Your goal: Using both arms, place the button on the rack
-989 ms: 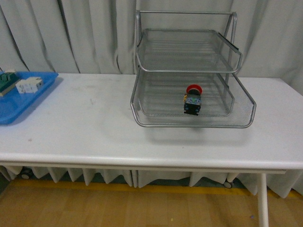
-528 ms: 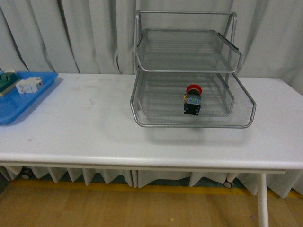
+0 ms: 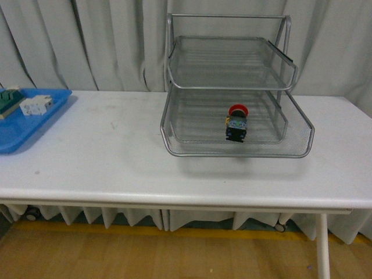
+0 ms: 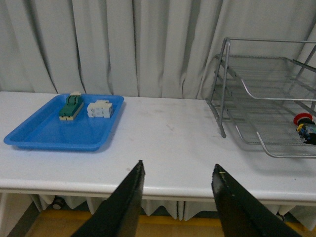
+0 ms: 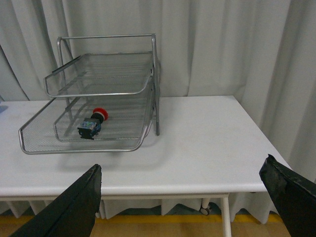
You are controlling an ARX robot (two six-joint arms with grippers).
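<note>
While the button (image 3: 236, 123) lies in the lower tier of the rack (image 3: 232, 154) on the bench (image 3: 116, 151), the left fingers (image 4: 126, 202) and right fingers (image 5: 74, 207) hang spread apart, grasping nothing.

A small push-button switch (image 3: 236, 123) is shown with a round red cap, black body and bluish-green sides, and the metal wire rack (image 3: 232, 88) is rendered in silver with a fine mesh pattern. A flat plastic tray (image 3: 23, 131) is coloured bright blue, the table (image 3: 116, 157) plain white, and the pleated curtains (image 3: 104, 46) pale grey.
</note>
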